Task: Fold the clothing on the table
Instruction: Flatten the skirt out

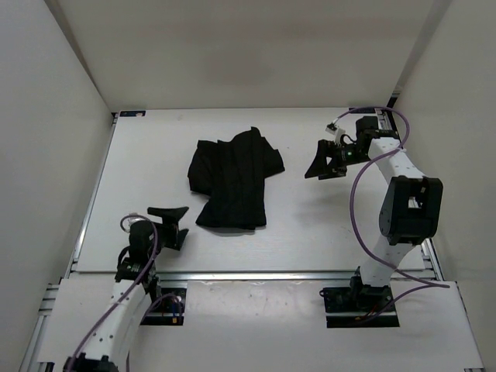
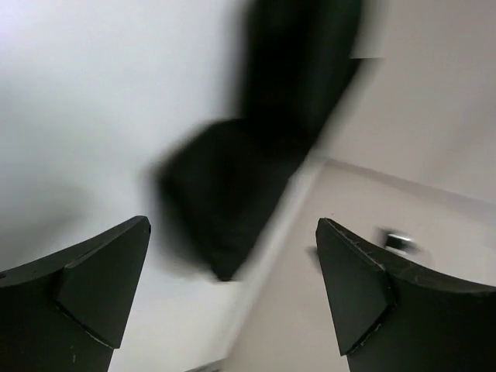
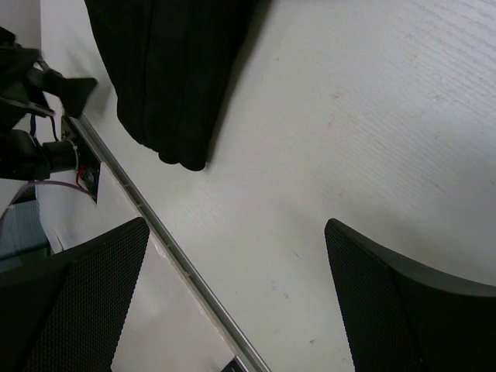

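The clothing (image 1: 232, 180) is lying mostly flat on the white surface (image 1: 147, 163). It is forming a dark, partly folded shape. Its lower edge is running fairly straight, and a flap is sticking out at its upper right.

The left claw (image 1: 174, 225) is sitting just off the clothing's lower left corner, close to it but not touching. Its jaws are standing wide apart with nothing between them. In the left wrist view the same claw (image 2: 232, 287) is gaping, and both dark fingers (image 2: 85, 287) are framing a blurred black shape that is probably the clothing (image 2: 232, 194). The blur is making its outline hard to read.

The right claw (image 1: 319, 167) is hanging to the right of the clothing, level with its upper half and clearly apart from it. It is also spread fully and gripping nothing. From the right wrist view, that claw (image 3: 232, 302) is showing bare surface (image 3: 372, 139) between its mesh-textured fingers (image 3: 85, 302). A rounded corner of the clothing (image 3: 170, 70) is lying beyond the fingertips, well clear of them.

A metal rail (image 3: 178, 263) is running past the near side of the clothing. The left arm (image 3: 31, 116) is showing at the frame's edge beside the clothing. A purple cable (image 1: 358, 201) is looping along the right arm, mostly on the side toward the clothing.
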Motion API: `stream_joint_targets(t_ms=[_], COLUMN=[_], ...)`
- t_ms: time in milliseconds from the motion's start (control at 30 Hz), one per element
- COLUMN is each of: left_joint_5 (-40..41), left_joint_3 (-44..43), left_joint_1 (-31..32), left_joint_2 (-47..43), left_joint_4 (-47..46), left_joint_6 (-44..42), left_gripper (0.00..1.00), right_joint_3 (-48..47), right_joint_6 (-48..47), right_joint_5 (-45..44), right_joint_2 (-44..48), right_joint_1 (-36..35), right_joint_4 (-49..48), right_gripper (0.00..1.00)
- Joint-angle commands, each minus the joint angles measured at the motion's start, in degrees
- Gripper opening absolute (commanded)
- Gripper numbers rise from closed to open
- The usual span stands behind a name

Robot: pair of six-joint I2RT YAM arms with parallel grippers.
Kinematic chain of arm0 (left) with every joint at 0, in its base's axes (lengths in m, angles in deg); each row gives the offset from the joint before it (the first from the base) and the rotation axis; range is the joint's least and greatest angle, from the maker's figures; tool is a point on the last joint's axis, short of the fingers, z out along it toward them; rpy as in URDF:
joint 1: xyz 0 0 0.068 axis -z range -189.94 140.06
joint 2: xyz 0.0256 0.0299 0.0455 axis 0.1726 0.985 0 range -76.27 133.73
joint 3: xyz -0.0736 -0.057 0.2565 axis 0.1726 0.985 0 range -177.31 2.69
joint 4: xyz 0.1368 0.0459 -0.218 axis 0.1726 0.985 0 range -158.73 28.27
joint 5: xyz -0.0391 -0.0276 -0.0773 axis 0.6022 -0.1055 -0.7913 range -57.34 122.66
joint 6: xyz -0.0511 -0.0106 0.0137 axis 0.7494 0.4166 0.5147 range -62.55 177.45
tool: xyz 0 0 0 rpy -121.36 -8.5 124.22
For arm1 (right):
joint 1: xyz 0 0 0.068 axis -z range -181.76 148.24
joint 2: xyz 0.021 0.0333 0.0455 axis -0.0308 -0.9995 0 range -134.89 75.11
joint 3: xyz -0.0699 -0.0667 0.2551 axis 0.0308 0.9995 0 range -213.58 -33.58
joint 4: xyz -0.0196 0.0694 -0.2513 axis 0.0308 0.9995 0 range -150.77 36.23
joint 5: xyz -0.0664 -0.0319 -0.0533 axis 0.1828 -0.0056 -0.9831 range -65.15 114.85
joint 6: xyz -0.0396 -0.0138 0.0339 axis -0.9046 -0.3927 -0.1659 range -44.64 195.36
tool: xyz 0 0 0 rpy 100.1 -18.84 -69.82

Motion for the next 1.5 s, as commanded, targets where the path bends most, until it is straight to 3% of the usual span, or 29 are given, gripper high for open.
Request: stream_joint_targets(t_ms=[0, 100, 500, 833, 933, 967, 1033, 1100, 1300, 1400, 1467], left_joint_5=[4.2, 6.9, 10.2, 12.5, 13.0, 13.1, 12.7, 12.6, 13.2, 12.5, 13.4], left_joint_3=[6.1, 1.3, -14.2, -17.3, -16.8, -16.9, -17.0, -17.4, -27.7, -38.8, -53.7], left_joint_1=[4.3, 7.8, 19.1, 18.7, 18.7, 18.8, 18.8, 18.8, 18.9, 18.7, 19.9], left_joint_2=[9.4, 18.6, 51.4, 55.0, 55.1, 55.1, 55.8, 56.7, 59.5, 61.6, 67.2], left_joint_4=[8.4, 11.0, 2.9, 7.2, 8.0, 7.7, 6.1, 4.4, 4.1, 4.8, 9.8], left_joint_6=[-5.5, -8.9, -9.5, -10.4, -10.4, -10.5, -11.0, -11.6, -20.3, -25.9, -28.8], left_gripper=[0.99, 0.98, 0.99, 0.99, 0.93, 0.88, 0.69, 0.01, 0.00, 0.00, 0.00], right_joint_3=[0.4, 0.7, 1.3, 2.4, 2.3, 2.1, 2.2, 2.4, 2.2, 2.2, 2.1], right_joint_6=[0.3, 0.5, 0.1, -0.2, 0.2, 0.4, 0.7, 0.7, 0.5, 0.1, 0.0], right_joint_5=[1.0, 1.2, 0.5, -0.1, -0.2, -0.3, -0.9, -1.2, -1.5, -1.3, -0.3], right_joint_2=[2.7, 2.8, 4.1, 5.9, 5.6, 5.5, 5.4, 5.2, 5.5, 5.6, 5.3], right_joint_1=[0.0, -0.2, 0.0, 1.7, 2.0, 2.2, 1.8, 1.9, 1.7, 2.0, 2.2], right_joint_4=[-0.1, -0.2, 0.1, -0.8, -0.9, -0.9, -0.7, -0.9, -1.4, -2.3, -3.0], right_gripper=[1.00, 0.99, 0.99, 0.99, 0.99, 0.99, 0.99, 0.99, 0.99, 0.99, 0.99])
